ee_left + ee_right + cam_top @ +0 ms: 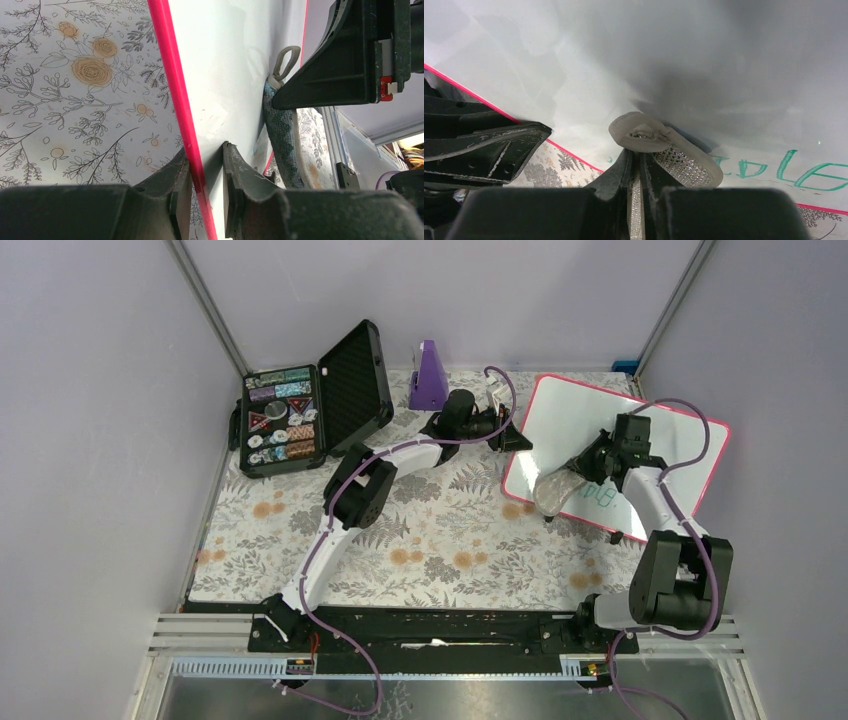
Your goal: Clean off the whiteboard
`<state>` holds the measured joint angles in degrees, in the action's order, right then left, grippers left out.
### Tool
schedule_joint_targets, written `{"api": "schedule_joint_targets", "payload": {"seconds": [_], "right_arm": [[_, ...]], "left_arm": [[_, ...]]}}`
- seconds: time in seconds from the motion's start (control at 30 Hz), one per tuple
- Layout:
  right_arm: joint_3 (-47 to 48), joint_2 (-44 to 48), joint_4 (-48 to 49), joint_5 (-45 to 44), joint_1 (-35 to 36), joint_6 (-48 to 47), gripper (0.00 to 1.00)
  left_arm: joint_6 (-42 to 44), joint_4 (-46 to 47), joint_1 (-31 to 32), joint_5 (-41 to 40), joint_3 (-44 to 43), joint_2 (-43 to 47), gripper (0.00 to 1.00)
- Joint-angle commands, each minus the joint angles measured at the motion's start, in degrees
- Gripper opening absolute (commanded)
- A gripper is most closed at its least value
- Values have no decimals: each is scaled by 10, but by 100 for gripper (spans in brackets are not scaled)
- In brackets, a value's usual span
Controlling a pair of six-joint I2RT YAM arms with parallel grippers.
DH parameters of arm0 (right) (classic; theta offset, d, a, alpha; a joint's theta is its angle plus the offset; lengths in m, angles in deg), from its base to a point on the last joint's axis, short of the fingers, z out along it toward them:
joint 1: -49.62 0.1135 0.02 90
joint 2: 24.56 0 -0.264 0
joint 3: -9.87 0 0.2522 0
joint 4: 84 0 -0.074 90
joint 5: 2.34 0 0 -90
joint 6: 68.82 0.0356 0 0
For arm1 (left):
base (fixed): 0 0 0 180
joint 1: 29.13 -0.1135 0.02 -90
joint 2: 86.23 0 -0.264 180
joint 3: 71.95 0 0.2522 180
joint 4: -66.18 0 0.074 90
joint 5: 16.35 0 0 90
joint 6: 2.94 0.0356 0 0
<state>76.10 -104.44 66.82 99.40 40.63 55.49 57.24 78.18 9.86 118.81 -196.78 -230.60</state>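
Top external view puts the flowered table point(440, 540) under everything. The whiteboard point(575, 420) sits at its far right and seems raised at an angle, not lying flat.

My left gripper point(205, 150) is closed to a narrow gap on the board's left edge, with the pink frame pinched between its two jaws. My right gripper point(638, 159) is clamped tight on a grey sponge point(676, 162), whose face lies against the white surface near the board's lower edge.

I judge the step in hand to be the wipe itself, with most of the marks not yet cleared. To do it well, I want the sponge flat against the board, not riding on one corner. I should sweep it sideways along the line of letters in overlapping passes. The pressure should be even and moderate. The left jaws hold only a thin rim, so a hard push could swing the board or slip it out of the pinch. The glossy face should let the sponge glide easily.

The green writing point(806, 170) lies just beside the sponge. From the right wrist view I read capitals that look like "D", "L" and "E", perhaps with an "I" before them. The start is hidden behind the sponge. I can read no brand or label anywhere.
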Motion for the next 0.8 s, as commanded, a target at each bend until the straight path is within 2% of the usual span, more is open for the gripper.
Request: {"api": "schedule_joint_targets", "payload": {"seconds": [0.0,0.17,0.33,0.5,0.77], "right_arm": [[-5,-15,20,-41,47,-6,0],[22,-89,45,-53,189,29,0],[30,-141,74,-24,230,54,0],[40,-113,41,-47,205,27,0],[8,-34,2,-51,39,-19,0]], "left_arm": [[76,10,14,-35,0,17,0],[76,8,14,-34,-2,15,0],[80,4,14,-36,-2,16,0],[80,4,14,-36,-2,16,0],[83,4,14,-37,1,20,0]]}}
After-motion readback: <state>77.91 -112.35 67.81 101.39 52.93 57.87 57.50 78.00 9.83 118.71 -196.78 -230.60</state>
